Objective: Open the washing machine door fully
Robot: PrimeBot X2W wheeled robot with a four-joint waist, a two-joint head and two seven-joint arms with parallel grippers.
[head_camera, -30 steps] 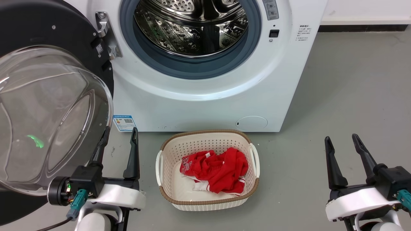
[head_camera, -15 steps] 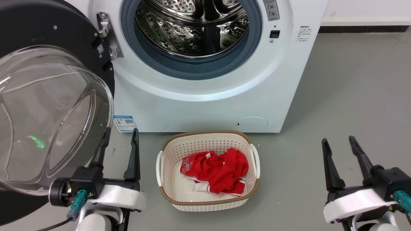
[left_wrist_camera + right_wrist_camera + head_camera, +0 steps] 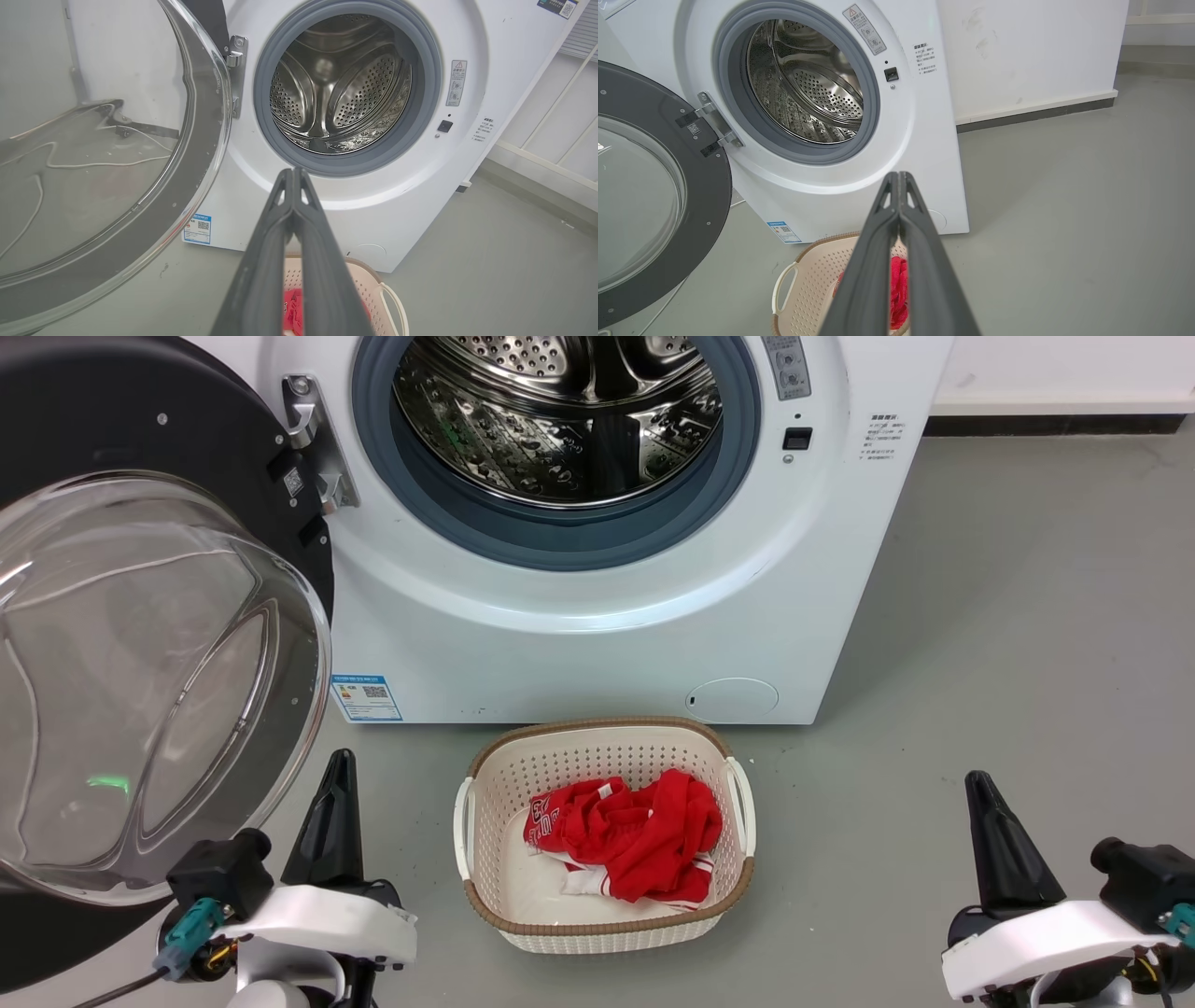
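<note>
Currently: the washing machine door (image 3: 140, 653) stands swung wide on its hinge (image 3: 313, 439), at 9 o'clock of the drum opening, with its glass bowl bulging toward the robot. The steel drum (image 3: 560, 420) and grey gasket (image 3: 551, 546) of the washing machine (image 3: 597, 644) are fully exposed.

Left gripper (image 3: 339, 763): at 7 o'clock in the head view, low, just beside the door's lower rim but not touching it. Fingers pressed together, nothing between them; the left wrist view confirms this.

Right gripper (image 3: 977, 779): at 5 o'clock, well apart from machine and door. Also closed and empty, per the right wrist view.

Basket (image 3: 485, 896) with a red garment (image 3: 635, 831) sits on the floor at 6 o'clock of the machine, between the two arms.

Judgement: the door looks at or near full swing, so the task appears essentially done.

Risks from here:
- The left arm is close under the glass bowl. Raising it, or turning at the waist toward 9 o'clock, could knock the rim and push the door back toward shut.
- If the hinge has no detent at this angle, the door may drift closed unaided. Cannot tell from the pictures.
- Rolling forward would hit the basket.
</note>
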